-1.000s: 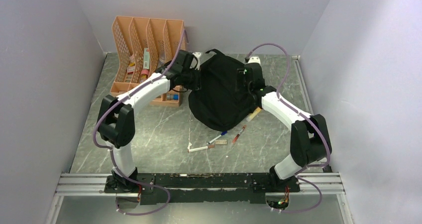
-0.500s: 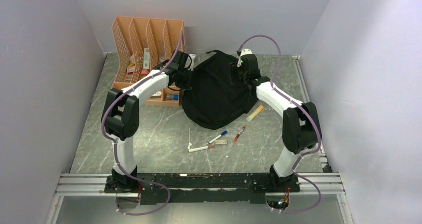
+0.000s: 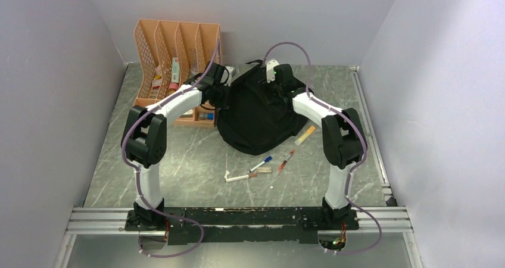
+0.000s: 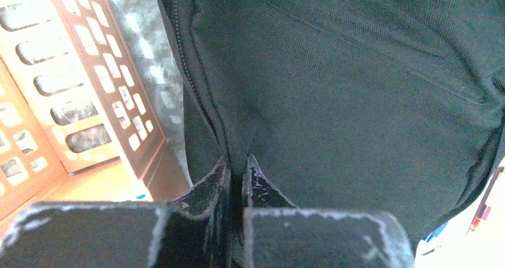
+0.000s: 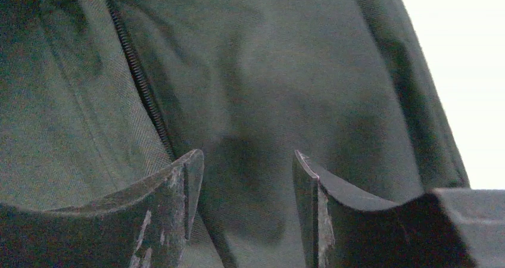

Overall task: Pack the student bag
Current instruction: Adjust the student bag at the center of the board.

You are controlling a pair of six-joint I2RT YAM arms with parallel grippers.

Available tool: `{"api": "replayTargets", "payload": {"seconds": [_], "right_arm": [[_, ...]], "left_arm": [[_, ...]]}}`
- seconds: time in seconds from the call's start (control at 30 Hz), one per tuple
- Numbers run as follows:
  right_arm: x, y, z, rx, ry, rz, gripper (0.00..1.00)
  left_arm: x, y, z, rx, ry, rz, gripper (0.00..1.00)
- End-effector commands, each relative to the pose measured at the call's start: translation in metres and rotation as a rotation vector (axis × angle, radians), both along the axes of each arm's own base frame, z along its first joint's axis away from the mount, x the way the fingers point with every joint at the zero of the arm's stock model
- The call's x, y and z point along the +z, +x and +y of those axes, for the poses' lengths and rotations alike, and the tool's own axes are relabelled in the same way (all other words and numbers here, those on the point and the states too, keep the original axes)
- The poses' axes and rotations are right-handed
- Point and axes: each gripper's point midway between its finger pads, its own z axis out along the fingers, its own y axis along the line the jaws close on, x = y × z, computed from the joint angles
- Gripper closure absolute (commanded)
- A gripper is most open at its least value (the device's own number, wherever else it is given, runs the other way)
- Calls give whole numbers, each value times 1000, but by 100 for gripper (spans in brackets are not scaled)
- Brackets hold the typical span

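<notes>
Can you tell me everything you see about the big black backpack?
The big black fabric backpack is soft, woven-looking and dome-shaped, slumped on the grey marbled table beside the orange file rack. A zipper runs along its stitched panels. The left gripper pinches a fold by a zipper; the right gripper stands open close to its cloth.

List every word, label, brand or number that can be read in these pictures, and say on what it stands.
No text can be read in any view.
bag: no print or logo shows, even in the close wrist views.
rack: the labels on things inside it are too small to read.
pens: any print on them is too small to read.
</notes>
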Motion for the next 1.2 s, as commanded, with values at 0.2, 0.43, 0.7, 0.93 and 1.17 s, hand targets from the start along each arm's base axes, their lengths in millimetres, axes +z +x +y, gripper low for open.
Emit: {"api": "replayTargets", "payload": {"seconds": [0.2,0.43,0.7,0.93,1.17], "right_arm": [[-15,-12,38,213,-94,-1,33],[-23,-32,57,339,-81,47,29],[-47,-26,45,286,-202,95,28],[-38,-3,-11,27,-449,0,40],[-1,6,-14,-39,-418,-109,68]], "left_arm": [[9,11,2,9,0,-60,95],[7,9,1,4,-4,-54,95],[7,10,2,6,0,-57,95],[6,9,1,3,-6,-51,95],[0,9,-2,-4,-16,-33,95]]}}
